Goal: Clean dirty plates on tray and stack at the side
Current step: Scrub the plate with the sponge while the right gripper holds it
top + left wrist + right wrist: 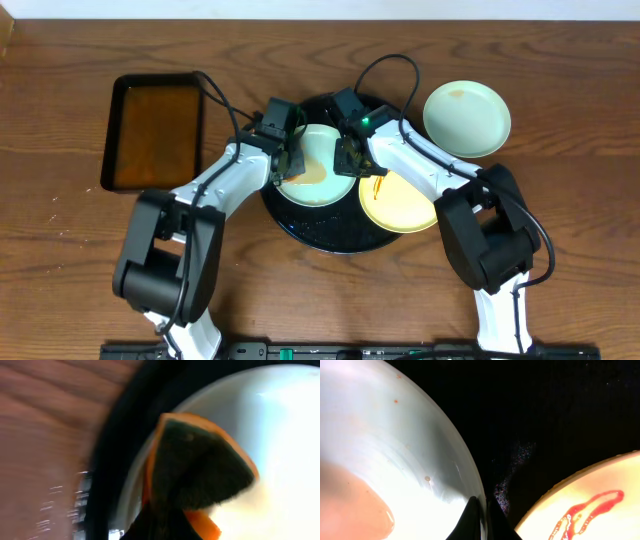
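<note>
I've got the left gripper (290, 165) clamped on the sponge (200, 470), down on the green plate (322, 150) in the tray (330, 235), and the right gripper (480, 510) pinches its rim. The yellow plate (400, 205) sits beside it, the third plate (466, 118) off on the table (560, 220).

Overhead evenly lit; left wrist view blurred, seemingly motion-smeared.

Small tray (108, 140): black with four sides and round corners. It lies flat on the table, over on the left.
Brown liquid (157, 135): fills the small tray and looks smooth.
Table (60, 270): dark brown wood with long lines in it.
Sponge (200, 470): orange with a dark, rough side. It is seen very close and looks blurry.
</note>
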You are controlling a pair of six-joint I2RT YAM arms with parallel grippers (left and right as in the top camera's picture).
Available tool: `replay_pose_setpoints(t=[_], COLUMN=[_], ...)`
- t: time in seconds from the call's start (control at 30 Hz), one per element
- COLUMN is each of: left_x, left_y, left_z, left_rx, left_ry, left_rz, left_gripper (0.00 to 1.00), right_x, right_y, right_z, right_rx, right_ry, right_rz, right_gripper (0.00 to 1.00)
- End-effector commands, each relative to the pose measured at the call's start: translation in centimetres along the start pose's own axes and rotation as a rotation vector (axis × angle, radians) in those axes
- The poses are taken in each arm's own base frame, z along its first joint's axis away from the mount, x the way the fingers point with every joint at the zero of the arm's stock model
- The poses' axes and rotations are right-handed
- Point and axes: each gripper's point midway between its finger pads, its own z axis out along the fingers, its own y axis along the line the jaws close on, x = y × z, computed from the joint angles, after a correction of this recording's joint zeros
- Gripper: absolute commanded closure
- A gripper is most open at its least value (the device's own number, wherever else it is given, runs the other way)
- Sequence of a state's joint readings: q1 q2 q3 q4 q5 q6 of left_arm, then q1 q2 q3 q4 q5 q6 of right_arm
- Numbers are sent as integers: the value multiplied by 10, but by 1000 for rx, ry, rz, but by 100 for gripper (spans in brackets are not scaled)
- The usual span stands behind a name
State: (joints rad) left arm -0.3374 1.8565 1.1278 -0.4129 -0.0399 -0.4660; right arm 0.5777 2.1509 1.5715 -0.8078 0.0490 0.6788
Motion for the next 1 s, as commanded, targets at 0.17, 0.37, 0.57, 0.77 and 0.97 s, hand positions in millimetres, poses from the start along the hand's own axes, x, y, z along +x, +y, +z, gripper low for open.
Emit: replay_pose_setpoints(t=[0.17, 0.37, 0.57, 0.77, 0.97], left_x=[-30, 0, 28, 36, 35], left_y=[-21, -70, -77, -57, 11], left_z=[-54, -36, 0, 16, 17], left_rx=[114, 277, 236, 167, -106], left_ry=[-150, -26, 56, 105, 102], left_rz=[12, -19, 20, 0, -13], left_gripper=[92, 92, 92, 93, 93], right_x=[-2, -3, -3, -3, -2], right_y=[-10, -10, -10, -10, -11], right_z=[-1, -1, -1, -1, -1], right_rx=[62, 62, 62, 62, 63], right_ry=[-39, -40, -39, -39, -38], right_rz=[4, 5, 5, 4, 4], right_gripper=[99, 99, 99, 99, 99])
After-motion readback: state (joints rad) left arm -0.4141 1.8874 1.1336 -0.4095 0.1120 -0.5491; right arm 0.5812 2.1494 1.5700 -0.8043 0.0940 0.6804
